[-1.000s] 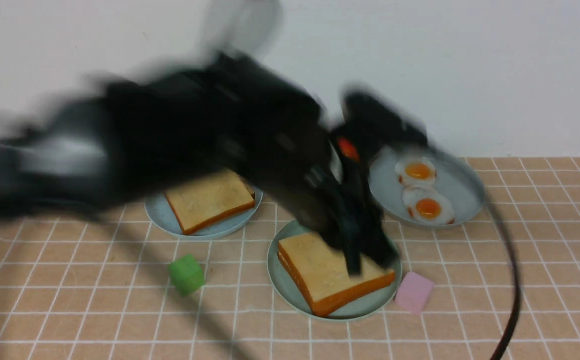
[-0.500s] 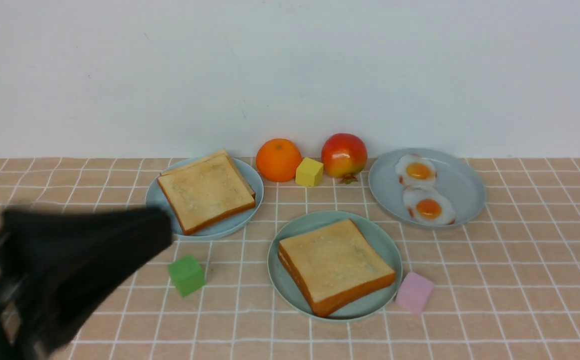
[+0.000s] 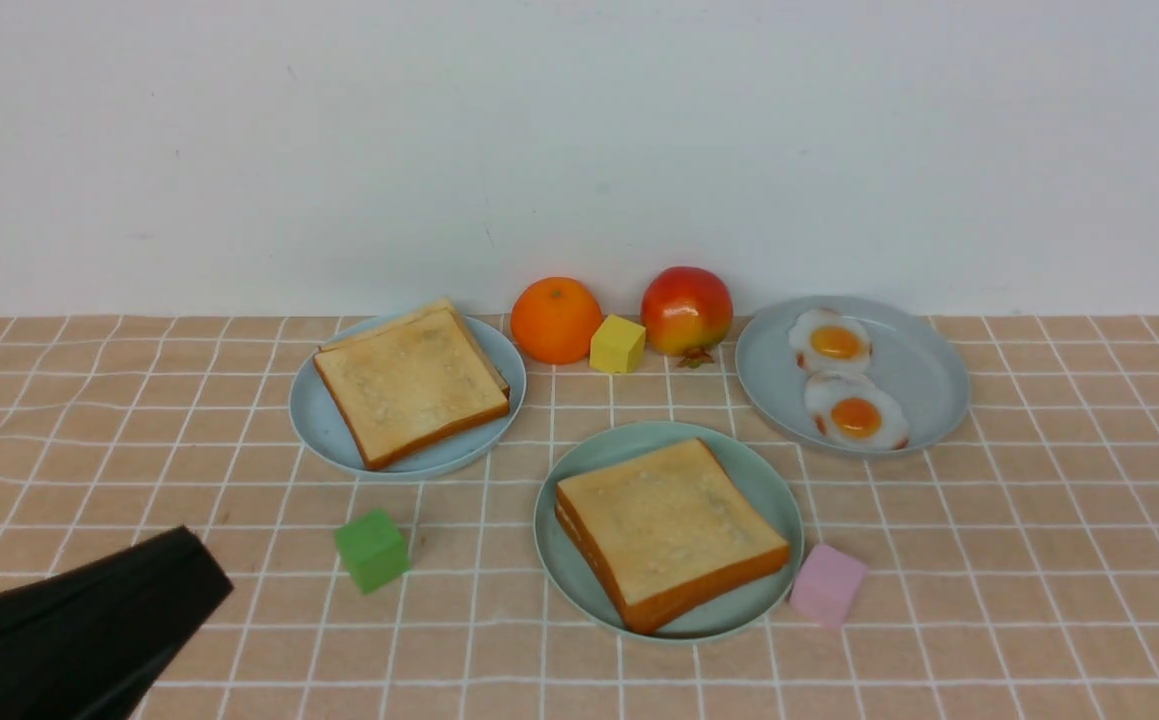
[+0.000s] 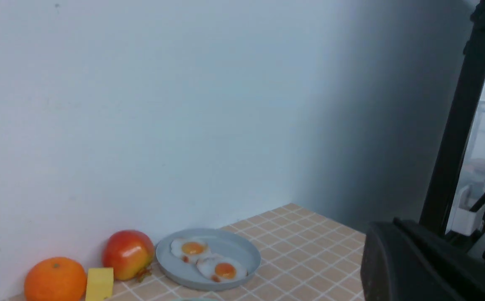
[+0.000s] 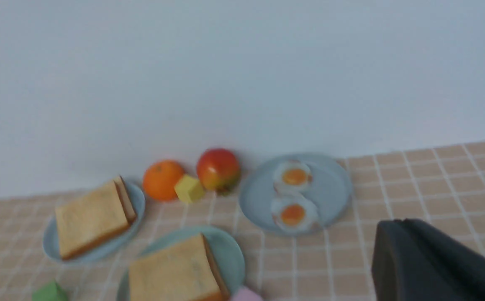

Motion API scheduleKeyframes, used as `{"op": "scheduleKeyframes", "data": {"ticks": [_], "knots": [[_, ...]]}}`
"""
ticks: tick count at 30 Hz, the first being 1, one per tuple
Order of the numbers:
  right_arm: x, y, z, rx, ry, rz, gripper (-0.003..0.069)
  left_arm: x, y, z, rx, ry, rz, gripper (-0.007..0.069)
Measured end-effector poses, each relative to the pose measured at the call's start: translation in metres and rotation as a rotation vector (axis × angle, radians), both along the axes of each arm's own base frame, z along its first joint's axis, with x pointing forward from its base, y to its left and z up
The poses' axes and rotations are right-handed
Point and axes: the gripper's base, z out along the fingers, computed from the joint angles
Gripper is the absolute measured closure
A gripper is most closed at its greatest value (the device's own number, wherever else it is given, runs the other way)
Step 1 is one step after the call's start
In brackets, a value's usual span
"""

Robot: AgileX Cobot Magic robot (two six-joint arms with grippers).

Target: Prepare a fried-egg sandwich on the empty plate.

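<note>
The mint-green plate sits in the middle near the front and carries a thick golden toast stack. A thin pale edge shows at the stack's left side; no egg is plainly visible in it. The stack also shows in the right wrist view. Two fried eggs lie on a blue-grey plate at the back right. My left gripper is high at the front left, shut and empty, far from the plate; its tip shows in the left wrist view. My right gripper is shut and empty, and out of the front view.
Two toast slices lie stacked on a blue-grey plate at the back left. An orange, a yellow cube and a red fruit stand by the wall. A green cube and a pink cube flank the mint plate.
My left arm has pulled back from over the mint plate to the front left corner. The toast stays on the plate. The dark shape near the egg plate has left the front view.
</note>
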Motion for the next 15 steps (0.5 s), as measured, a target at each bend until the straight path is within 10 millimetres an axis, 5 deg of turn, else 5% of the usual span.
{"op": "scheduleKeyframes", "data": {"ticks": [8,15], "knots": [[0.033,0.009,-0.061,0.051,-0.193,0.02,0.0655,0.0,0.0,-0.002,0.014,0.013,-0.002,0.0638],[0.039,0.01,-0.126,0.024,-0.081,0.022,0.0645,0.0,0.0,-0.002,0.016,0.014,-0.003,0.0638]]}}
